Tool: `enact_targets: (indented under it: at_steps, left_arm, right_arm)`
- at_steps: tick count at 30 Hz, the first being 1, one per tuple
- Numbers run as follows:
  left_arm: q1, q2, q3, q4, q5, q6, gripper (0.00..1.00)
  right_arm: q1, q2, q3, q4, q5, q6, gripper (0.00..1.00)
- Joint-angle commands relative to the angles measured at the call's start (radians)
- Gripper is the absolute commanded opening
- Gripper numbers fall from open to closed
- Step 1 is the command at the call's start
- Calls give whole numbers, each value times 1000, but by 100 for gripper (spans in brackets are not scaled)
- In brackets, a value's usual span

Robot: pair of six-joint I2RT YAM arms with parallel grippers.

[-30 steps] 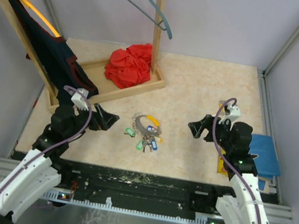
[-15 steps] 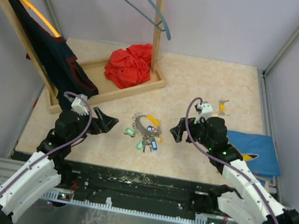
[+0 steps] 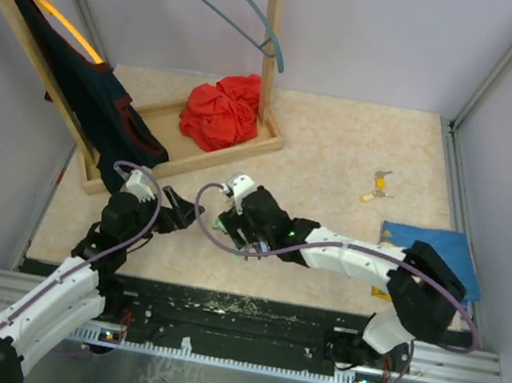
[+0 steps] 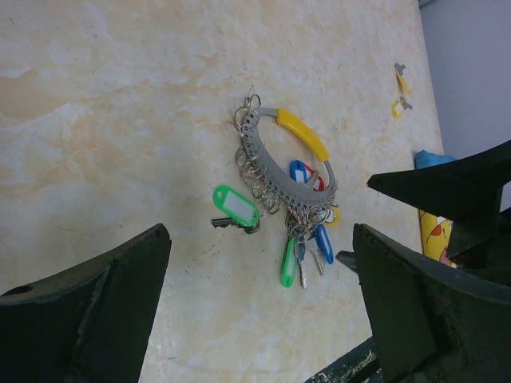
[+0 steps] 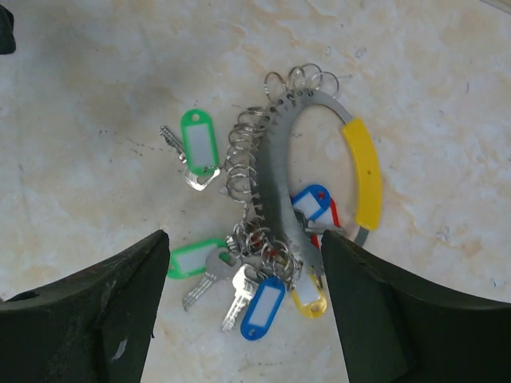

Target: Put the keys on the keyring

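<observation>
Top external view: the right arm stretches across the table (image 3: 343, 147) to the middle of the frame. The right gripper (image 3: 242, 237) hangs over the keyring (image 5: 270, 171) and hides most of it here. The left gripper (image 3: 191, 210) sits just left of centre, its tips aimed at the same spot. Two loose keys (image 3: 369, 197) with yellow tags lie well apart from the ring, towards the upper right. We judge that both arms are gathered on the ring so one can steady it while the other works, and that the loose keys are not yet fetched.

Left wrist view: the left gripper's jaws stand wide apart along the lower edge, holding nothing. Between them, at centre frame, the keyring lies flat on the table with its yellow section towards the upper right. The keys (image 4: 289, 262) are bunched on small rings along its lower arc. The right gripper is a dark shape at the right edge, near the ring; we cannot tell whether it touches.

Right wrist view: the right gripper's fingers (image 5: 88, 319) fill the lower corners, spread wide and empty, with the ring framed between them. Green, blue and yellow tags cluster at the ring's lower left and bottom, and a red one lies inside it. We think this open straddle is set up to close on the ring, though thin metal lying flat may be hard to pinch up.
</observation>
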Motion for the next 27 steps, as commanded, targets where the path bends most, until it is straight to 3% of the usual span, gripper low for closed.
enact_targets:
  at_steps: [1,13,27]
  left_arm:
    - [-4,-4,-18,50,-44,-55,100]
    - [1,18,-43,19,-152,-117,99]
    - [32,125,-65,88,-104,-142,99]
  right_arm:
    - [51,126,121,-16,153,-101,75]
    - [71,326,215,-56,85,-179,62]
    - [36,422,235,-64,139,-193,48]
